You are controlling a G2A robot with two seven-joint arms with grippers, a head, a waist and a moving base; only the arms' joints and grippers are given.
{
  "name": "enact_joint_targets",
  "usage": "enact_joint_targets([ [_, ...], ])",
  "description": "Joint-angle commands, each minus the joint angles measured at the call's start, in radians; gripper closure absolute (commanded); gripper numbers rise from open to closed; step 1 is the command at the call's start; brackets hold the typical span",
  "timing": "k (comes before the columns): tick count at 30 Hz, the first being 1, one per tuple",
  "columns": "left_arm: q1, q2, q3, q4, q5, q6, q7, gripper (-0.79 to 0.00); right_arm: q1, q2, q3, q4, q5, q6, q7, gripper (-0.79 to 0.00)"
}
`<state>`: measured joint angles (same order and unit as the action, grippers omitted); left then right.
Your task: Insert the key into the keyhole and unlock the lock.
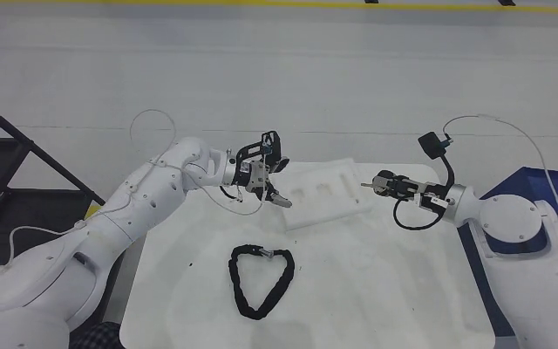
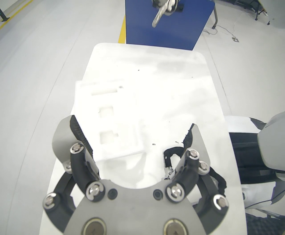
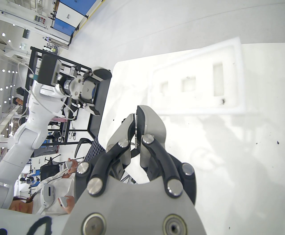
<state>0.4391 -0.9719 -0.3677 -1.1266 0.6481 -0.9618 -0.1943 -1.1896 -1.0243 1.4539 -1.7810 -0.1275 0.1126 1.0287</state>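
- The right pincer is hovering above the right side of the tabletop, clenched on the key, whose blade is sticking out towards the other arm
- The left pincer is hanging released over the left part of the tabletop, its jaws standing wide apart with nothing between them, just beside the near left corner of the white foam tray
- The two pincers are facing each other across the tray, well apart
- The lock, a black chain closed into a loop, is lying flat on the tabletop, nearer the robot than both pincers and touched by neither
- Its silvery lock body is sitting at the far side of the loop, towards the tray; whether the keyhole is facing up I cannot tell
- The tray is resting on the far middle of the tabletop, showing three recesses in its upper face
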Motion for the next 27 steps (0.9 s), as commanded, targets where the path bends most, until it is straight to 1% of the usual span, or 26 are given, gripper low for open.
enact_joint_targets([
  [1,0.033,-0.007,0.004,0.011,0.098,-0.012,0.072,-0.785,0.0,0.0,0.0,0.0,0.0,0.0,0.0,0.0],
  [4,0.06,-0.021,0.015,0.033,0.216,-0.05,0.157,-0.785,0.0,0.0,0.0,0.0,0.0,0.0,0.0,0.0],
  [7,0.077,-0.031,0.045,0.048,0.311,-0.05,0.257,-0.785,0.0,0.0,0.0,0.0,0.0,0.0,0.0,0.0],
  [10,0.079,-0.034,0.103,0.075,0.386,-0.05,0.357,-0.785,0.0,0.0,0.0,0.0,0.0,0.0,0.0,0.0],
  [13,0.064,-0.032,0.184,0.099,0.428,-0.05,0.487,-0.785,0.0,0.0,0.0,0.0,0.0,0.0,0.0,0.0],
  [14,0.063,-0.031,0.198,0.105,0.442,-0.05,0.527,-0.785,0.0,0.0,0.0,0.0,0.0,0.0,0.0,0.0],
  [19,0.088,-0.023,0.198,0.125,0.589,-0.05,0.609,-0.785,0.0,0.0,0.0,0.0,0.0,0.0,0.0,0.0],
  [27,0.101,-0.014,0.198,0.185,0.756,-0.05,0.745,-0.785,0.0,0.0,0.0,0.0,0.0,0.0,0.0,0.0],
])
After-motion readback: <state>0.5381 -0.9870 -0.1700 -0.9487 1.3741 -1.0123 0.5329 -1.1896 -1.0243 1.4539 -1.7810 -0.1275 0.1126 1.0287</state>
